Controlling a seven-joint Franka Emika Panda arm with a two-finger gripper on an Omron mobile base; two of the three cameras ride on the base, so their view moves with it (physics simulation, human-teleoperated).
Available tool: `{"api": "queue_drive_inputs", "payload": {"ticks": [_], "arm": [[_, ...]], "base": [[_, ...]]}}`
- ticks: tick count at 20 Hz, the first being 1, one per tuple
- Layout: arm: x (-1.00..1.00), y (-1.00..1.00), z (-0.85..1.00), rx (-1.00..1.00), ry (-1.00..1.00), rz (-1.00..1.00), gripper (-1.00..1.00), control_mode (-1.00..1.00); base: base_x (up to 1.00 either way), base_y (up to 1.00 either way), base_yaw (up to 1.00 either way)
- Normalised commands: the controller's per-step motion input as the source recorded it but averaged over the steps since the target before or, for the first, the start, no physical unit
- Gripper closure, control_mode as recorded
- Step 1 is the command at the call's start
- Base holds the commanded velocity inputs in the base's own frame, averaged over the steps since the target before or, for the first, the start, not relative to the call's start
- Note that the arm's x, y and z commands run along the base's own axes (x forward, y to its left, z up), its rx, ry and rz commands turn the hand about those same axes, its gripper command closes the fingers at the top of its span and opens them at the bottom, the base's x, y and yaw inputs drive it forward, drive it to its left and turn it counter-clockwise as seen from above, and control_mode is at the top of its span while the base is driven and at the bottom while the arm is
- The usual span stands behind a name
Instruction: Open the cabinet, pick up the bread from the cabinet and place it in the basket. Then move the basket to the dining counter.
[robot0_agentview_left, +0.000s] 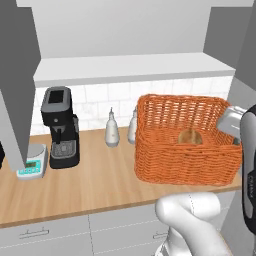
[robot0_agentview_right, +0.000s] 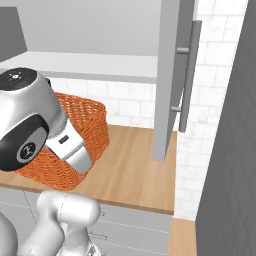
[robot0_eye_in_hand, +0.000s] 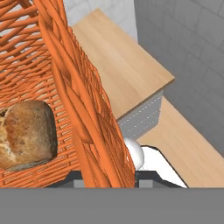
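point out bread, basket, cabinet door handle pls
bread (robot0_eye_in_hand: 26, 133), hand view, on its brown crust.
basket (robot0_agentview_left: 185, 155), left base view, on its front woven wall.
cabinet door handle (robot0_agentview_right: 189, 75), right base view, on the middle of the steel bar.

Hand fingertips hidden behind basket (robot0_eye_in_hand: 94, 131) wall; bread (robot0_eye_in_hand: 26, 133) cut off.

Looks like a home kitchen: wood worktop (robot0_agentview_left: 75, 187), white tile backsplash (robot0_agentview_left: 100, 102), coffee machine (robot0_agentview_left: 60, 127), grey drawers (robot0_agentview_left: 45, 235) underneath.
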Motion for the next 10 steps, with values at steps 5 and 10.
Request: {"api": "queue_drive_inputs", "payload": {"ticks": [5, 10], "arm": [[0.0, 0.0, 0.0, 0.01, 0.0, 0.0, 1.0, -1.0], [-0.12, 0.03, 0.0, 0.0, 0.0, 0.0, 1.0, 1.0]], "base": [[0.0, 0.0, 0.0], [-0.1, 0.05, 0.0]]}}
